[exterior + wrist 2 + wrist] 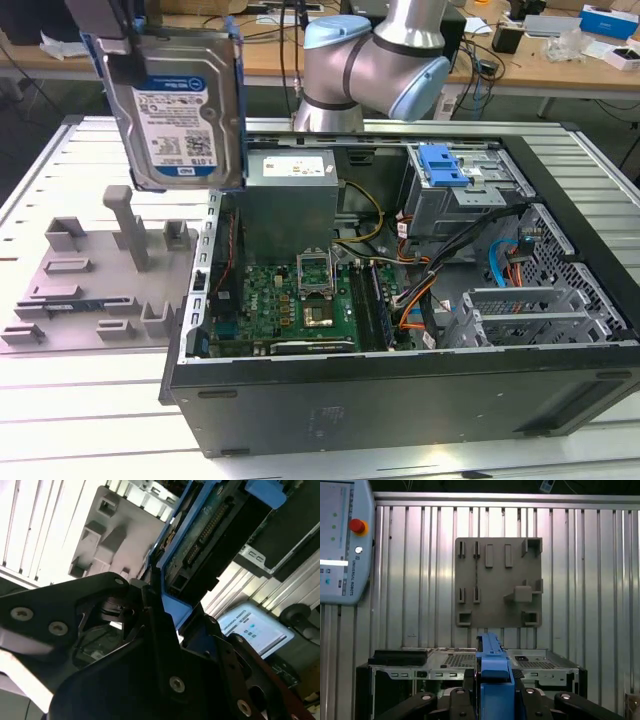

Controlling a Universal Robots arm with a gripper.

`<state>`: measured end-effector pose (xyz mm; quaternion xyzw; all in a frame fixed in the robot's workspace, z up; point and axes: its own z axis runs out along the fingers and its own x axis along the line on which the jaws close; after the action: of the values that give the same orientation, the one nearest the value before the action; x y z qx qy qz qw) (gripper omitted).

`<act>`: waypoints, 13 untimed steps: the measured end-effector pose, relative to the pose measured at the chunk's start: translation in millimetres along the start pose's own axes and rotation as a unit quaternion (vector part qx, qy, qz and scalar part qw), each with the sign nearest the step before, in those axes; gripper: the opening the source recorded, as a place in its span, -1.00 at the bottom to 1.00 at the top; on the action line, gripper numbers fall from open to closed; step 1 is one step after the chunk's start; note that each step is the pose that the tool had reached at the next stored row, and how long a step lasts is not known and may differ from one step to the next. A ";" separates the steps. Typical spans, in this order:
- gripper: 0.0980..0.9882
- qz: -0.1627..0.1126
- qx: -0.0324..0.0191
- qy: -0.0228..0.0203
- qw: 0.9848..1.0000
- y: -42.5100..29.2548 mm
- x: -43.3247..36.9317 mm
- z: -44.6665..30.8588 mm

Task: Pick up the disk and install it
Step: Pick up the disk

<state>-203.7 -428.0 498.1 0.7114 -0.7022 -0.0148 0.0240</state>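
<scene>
One thing hangs from the pincer [118,45]: the disk [178,100], gripped by the top edge of its blue carrier frame and held upright in the air, its label facing the exterior camera. In the second wrist view the black fingers [120,587] are closed tight on that blue frame, with the disk's circuit-board side [200,535] running away from the pincer [157,597]. In the first wrist view the frame's blue edge [492,665] stands up between the closed fingers of the pincer [492,687].

Below the pincer lies a grey fixture plate [60,300] with a tall post [120,215] and several low blocks; the disk's lower edge is above the post and clear of it. Just beside the disk's lower corner stands the grey power-supply box [290,200], inside the open computer case [400,385]. Further from the pincer, across the case, is a blue latch on a metal cage [443,165], with the green motherboard [300,300] and loose cables [420,290] between. A teach pendant [342,540] rests on the slatted table [100,420].
</scene>
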 end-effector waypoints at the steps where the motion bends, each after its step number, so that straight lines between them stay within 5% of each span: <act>1: -0.40 0.000 0.000 0.000 1.000 -6.9 5.3 -0.3; 13: -0.40 0.000 -0.003 0.000 1.000 -79.8 34.2 -4.0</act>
<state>-123.4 -461.2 498.2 0.7114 -0.7021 -0.0171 0.0263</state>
